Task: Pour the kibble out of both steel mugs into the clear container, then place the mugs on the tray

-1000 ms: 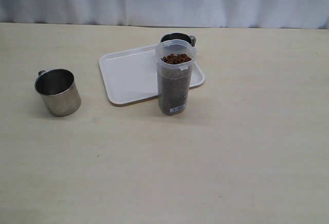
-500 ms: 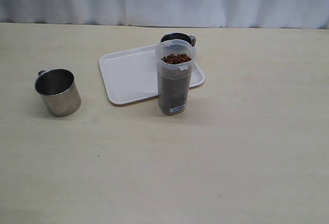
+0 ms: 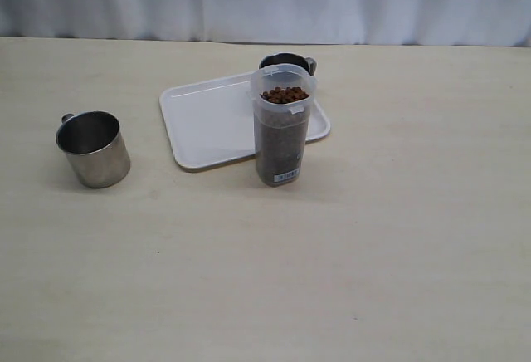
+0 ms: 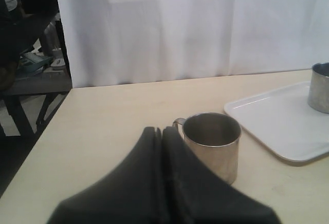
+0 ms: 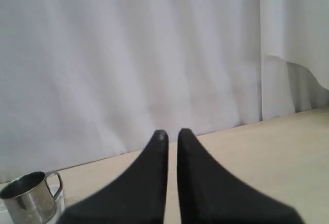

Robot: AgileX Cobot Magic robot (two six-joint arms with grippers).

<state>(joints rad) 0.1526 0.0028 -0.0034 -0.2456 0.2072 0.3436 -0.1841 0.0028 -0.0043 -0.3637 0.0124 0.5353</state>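
The kibble (image 3: 284,95) fills the clear container (image 3: 282,142) almost to the rim, so the pouring looks done. The container stands upright, long axis vertical, at the near right edge of the tray (image 3: 203,125). The far mug (image 3: 286,60) stands on the tray behind it, handle to the right. The left mug (image 3: 94,150) looks empty. It sits on the worktop (image 3: 332,262), well apart from the tray, mouth up and axis vertical, its handle pointing away and to the left. Carrying it to the tray appears to be all that is left. The left end effector (image 4: 162,130) has its jaws pressed together, empty, well back from that mug. The right end effector (image 5: 172,134) shows only a narrow slit and holds nothing.
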